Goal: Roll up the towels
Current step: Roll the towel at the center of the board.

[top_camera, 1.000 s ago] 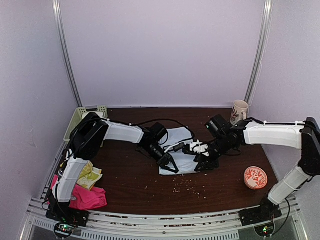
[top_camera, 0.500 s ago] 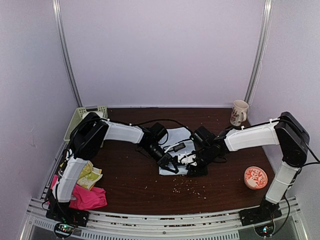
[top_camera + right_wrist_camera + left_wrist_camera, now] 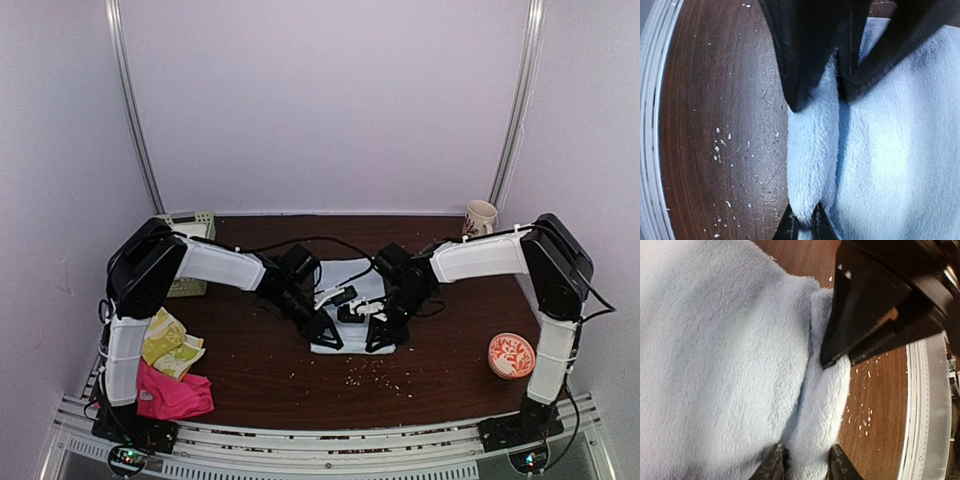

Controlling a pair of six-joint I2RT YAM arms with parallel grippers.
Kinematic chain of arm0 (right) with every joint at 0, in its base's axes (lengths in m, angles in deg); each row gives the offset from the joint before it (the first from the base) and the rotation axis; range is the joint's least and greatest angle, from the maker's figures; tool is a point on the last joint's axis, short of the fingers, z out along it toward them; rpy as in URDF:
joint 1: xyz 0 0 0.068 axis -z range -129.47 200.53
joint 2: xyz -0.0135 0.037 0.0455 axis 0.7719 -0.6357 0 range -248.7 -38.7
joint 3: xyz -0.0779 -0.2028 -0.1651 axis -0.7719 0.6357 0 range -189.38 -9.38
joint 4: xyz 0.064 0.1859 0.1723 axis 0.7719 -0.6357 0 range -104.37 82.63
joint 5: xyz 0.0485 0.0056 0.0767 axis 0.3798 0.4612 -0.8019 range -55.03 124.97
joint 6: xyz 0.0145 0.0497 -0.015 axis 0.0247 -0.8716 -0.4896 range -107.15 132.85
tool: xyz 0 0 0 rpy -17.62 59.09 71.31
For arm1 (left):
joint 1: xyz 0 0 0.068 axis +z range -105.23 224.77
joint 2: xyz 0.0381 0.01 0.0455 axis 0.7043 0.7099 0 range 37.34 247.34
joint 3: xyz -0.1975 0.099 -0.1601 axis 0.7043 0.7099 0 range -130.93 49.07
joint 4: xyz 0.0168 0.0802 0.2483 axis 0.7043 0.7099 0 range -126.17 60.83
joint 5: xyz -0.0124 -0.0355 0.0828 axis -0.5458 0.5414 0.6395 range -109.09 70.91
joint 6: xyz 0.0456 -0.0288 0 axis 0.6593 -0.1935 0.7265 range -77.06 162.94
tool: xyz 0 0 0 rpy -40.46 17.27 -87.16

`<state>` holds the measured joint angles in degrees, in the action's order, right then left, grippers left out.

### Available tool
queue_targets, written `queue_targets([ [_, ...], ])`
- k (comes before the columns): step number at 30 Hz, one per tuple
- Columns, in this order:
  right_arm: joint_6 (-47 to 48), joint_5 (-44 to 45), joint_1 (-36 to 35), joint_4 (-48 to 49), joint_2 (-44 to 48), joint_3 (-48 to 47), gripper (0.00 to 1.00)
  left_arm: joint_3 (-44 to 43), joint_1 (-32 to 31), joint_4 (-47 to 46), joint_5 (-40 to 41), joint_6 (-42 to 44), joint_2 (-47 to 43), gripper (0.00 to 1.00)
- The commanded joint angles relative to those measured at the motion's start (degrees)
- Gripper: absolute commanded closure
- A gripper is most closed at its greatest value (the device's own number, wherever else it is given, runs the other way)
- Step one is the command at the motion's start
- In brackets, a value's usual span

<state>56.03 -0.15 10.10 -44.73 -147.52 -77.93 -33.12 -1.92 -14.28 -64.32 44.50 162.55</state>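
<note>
A pale blue towel lies mid-table, its near edge turned over into a thin roll. In the left wrist view my left gripper has a finger on each side of that roll; the jaws stand apart and do not squeeze it. My right gripper is shut on the same rolled edge and pinches it narrow. From above, the left gripper and right gripper sit close together at the towel's front edge, tips facing. A yellow-green patterned towel and a hot-pink towel lie at the front left.
A pale green basket stands at the back left, partly behind the left arm. A cream mug is at the back right and an orange patterned bowl at the front right. Pale crumbs dot the dark wooden table.
My right arm swung left to the towel's front edge and its jaws closed on the roll. The left jaws widened, and the left arm shifted slightly left.
</note>
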Motion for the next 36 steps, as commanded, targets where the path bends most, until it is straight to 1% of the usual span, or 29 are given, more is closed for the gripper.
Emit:
queue_targets([
  [1, 1.47, -10.81, 5.00, -17.14, -7.19, -5.11, 0.97, 8.80, 0.55, -4.29, 10.53, -1.53, -6.36, 0.67],
  [5, 0.94, -15.16, 8.93, -23.54, -13.75, -11.87, 0.97, 16.67, 0.60, -10.76, 16.61, -2.01, -15.08, 0.65],
  [8, 1.83, -18.02, 11.00, -30.80, -20.36, -19.41, 0.97, 20.13, 0.55, -13.20, 22.93, -1.94, -18.43, 0.65],
  [10, 1.80, -19.30, 11.62, -35.05, -25.38, -24.46, 0.97, 22.55, 0.29, -15.45, 25.61, -0.86, -20.79, 0.64],
  [12, 0.68, -20.10, 11.90, -37.87, -28.80, -28.27, 0.97, 25.78, -1.56, -20.14, 28.96, 2.15, -24.38, 0.63],
  [14, -0.24, -20.77, 12.02, -40.14, -31.29, -31.02, 0.97, 28.09, -4.35, -25.05, 32.35, 7.37, -27.41, 0.58],
  [16, -2.70, -20.28, 12.04, -40.22, -32.40, -32.18, 0.96, 28.02, -7.46, -26.73, 36.84, 13.13, -28.41, 0.55],
  [19, -5.13, -18.37, 12.04, -39.56, -33.38, -33.35, 0.96, 24.52, -11.02, -26.11, 42.20, 19.02, -26.13, 0.55],
  [22, -6.53, -16.87, 12.20, -39.50, -34.00, -34.33, 0.96, 21.18, -13.83, -25.46, 43.02, 24.42, -22.74, 0.57],
  [24, -6.49, -16.98, 12.34, -39.62, -34.09, -34.37, 0.96, 19.52, -15.38, -25.38, 43.53, 27.23, -20.38, 0.61],
  [27, -6.21, -17.25, 12.44, -39.88, -34.25, -33.98, 0.96, 16.77, -16.51, -24.72, 44.48, 28.48, -16.79, 0.68],
  [29, -5.87, -17.52, 12.47, -40.10, -34.31, -33.68, 0.96, 15.96, -16.96, -25.25, 46.18, 29.01, -14.69, 0.67],
  [32, -5.33, -17.60, 12.46, -40.33, -34.45, -33.50, 0.96, 16.09, -17.29, -27.84, 49.17, 30.66, -12.39, 0.60],
  [36, -5.06, -17.91, 12.48, -40.29, -34.32, -33.10, 0.96, 15.55, -17.29, -28.37, 53.27, 32.48, -8.64, 0.59],
])
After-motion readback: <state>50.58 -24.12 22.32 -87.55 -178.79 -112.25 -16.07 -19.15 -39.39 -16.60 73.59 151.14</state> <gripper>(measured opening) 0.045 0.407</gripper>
